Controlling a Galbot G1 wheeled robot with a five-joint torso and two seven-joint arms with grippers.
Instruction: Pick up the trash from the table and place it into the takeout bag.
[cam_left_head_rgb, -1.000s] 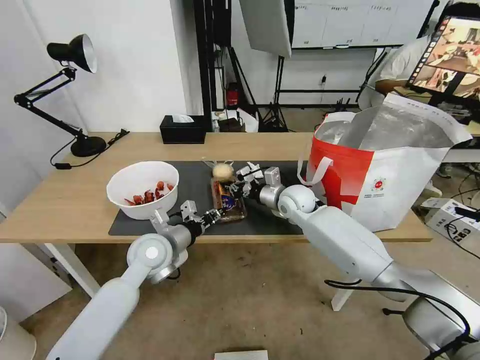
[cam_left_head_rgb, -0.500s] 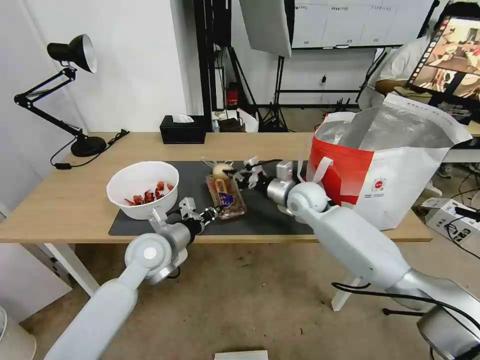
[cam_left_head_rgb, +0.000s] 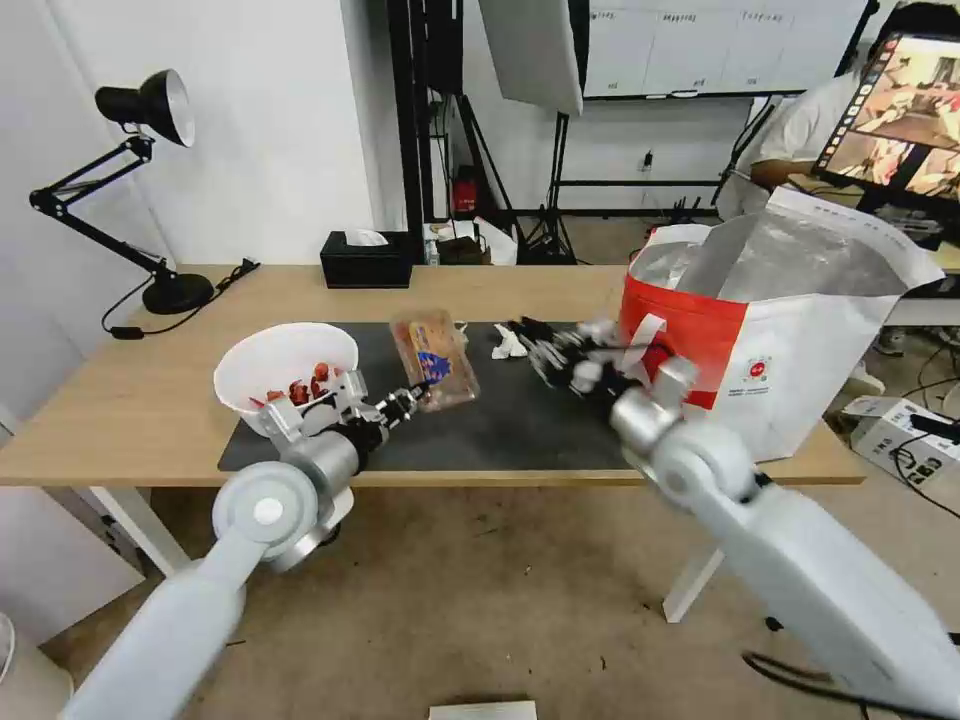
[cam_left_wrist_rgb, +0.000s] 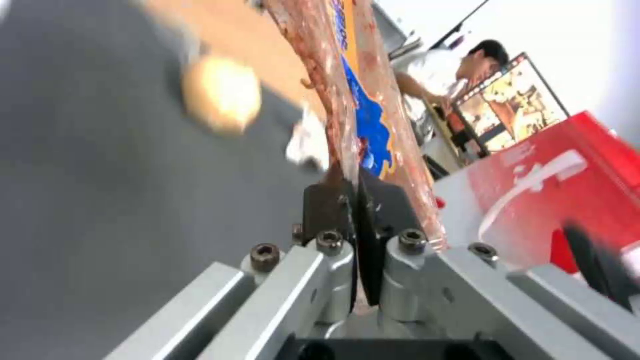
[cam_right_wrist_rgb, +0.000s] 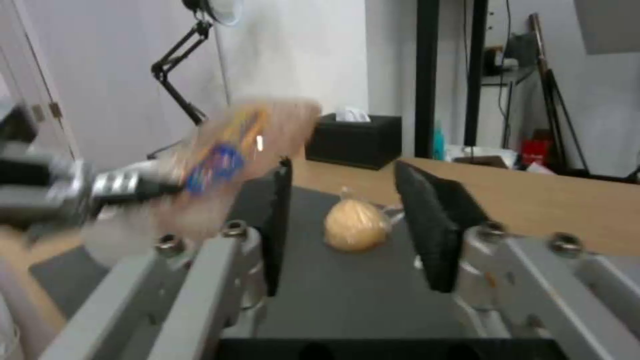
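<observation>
One light-wood table (cam_left_head_rgb: 130, 400) with dark mat (cam_left_head_rgb: 520, 420); left pincer (cam_left_head_rgb: 412, 398) clamping clamshell tray (cam_left_head_rgb: 432, 345), right pincer (cam_right_wrist_rgb: 347, 225) agape.

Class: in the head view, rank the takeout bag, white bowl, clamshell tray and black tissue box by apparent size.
1. takeout bag
2. white bowl
3-4. clamshell tray and black tissue box look alike; the box sits farther back.

Arms are showing glossy white shells with round grey joint caps. Left gripper (cam_left_wrist_rgb: 357, 200) and right gripper (cam_right_wrist_rgb: 347, 220): silver brackets, dark hex screws, black jaws.
</observation>
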